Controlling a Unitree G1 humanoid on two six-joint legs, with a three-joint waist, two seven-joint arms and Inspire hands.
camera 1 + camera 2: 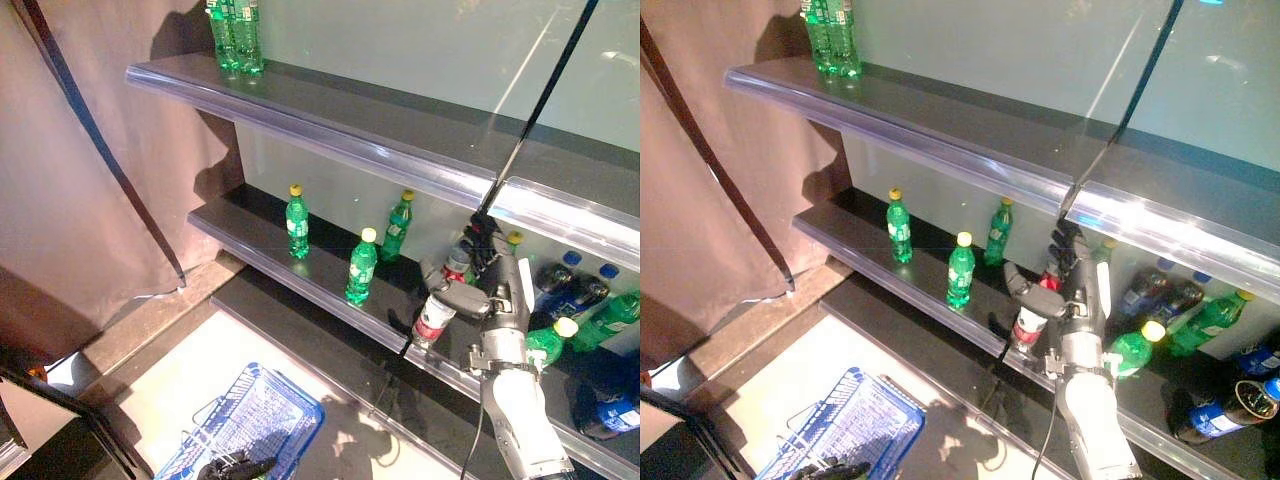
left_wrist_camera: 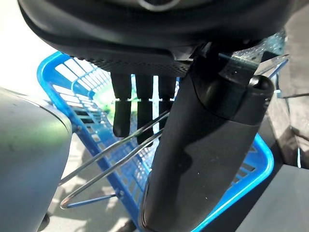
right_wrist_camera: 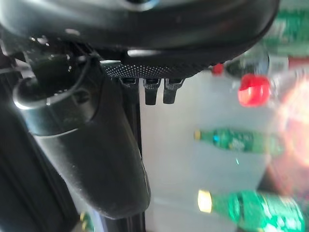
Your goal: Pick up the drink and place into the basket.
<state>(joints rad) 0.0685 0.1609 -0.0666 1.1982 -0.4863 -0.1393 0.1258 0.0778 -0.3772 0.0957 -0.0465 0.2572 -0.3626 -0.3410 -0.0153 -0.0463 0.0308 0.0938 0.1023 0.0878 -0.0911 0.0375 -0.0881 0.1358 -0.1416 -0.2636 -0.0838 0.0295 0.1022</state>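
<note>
We have our right hand [image 1: 487,300] up at the middle shelf [image 1: 300,275], fingers and thumb spread open near the red-capped drink [image 1: 437,312], apparently reaching for it. Our left hand [image 2: 145,104] hooks curled fingers on the blue basket's [image 1: 290,415] wire handle [image 2: 111,159], holding it low over the pale floor [image 1: 190,370] to receive the bottle. Green bottles [image 1: 361,265] stand alongside; a brown curtain [image 1: 70,180] hangs left.

My dark right hand [image 1: 487,290] reaches for a red-capped, white-and-red-labelled drink bottle [image 1: 434,318] among green, yellow-capped bottles [image 1: 361,265] on grey shelves [image 1: 320,290], above a blue mesh basket [image 1: 255,420].
</note>
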